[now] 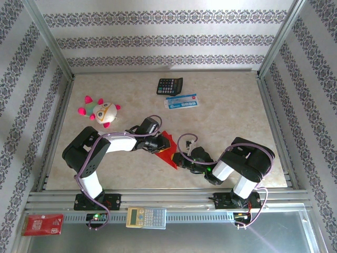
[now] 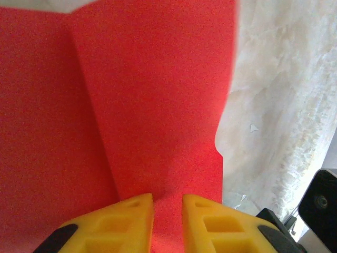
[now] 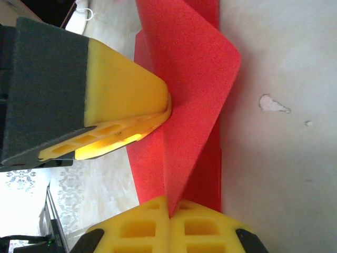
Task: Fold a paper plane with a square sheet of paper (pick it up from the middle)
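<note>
Right now, the red paper [image 1: 169, 150] lies in the middle of the table [image 1: 231, 116], a bit below the middle of the top picture. It is not flat any more. It has folds in it, and part of it sticks up. Both arms reach in to it, one from each side.

The right pincer [image 3: 169, 208] is at the bottom of its own picture. Its two yellow fingers [image 3: 137, 229] are pressed tight together. A sharp fold of the red paper [image 3: 189, 68] comes down and goes in between their tips, so this pincer is pinching the paper. From there the paper goes up to the top of that picture, with one flap bent out to the right.

The left pincer [image 2: 167, 205] is at the bottom of its own picture. Its yellow fingers [image 2: 131, 224] are a little bit apart, and red shows in the thin gap. The paper [image 2: 147, 95] covers the left and middle of that picture, right up against the fingertips. I cannot tell if this pincer is pinching the paper or just resting on it. In the right wrist picture, its tip [image 3: 167, 108] touches the left edge of the paper.

Well away from the paper, near the top of the table, is a black calculator [image 1: 169, 85], and at the left is a soft toy [image 1: 101, 110].
</note>
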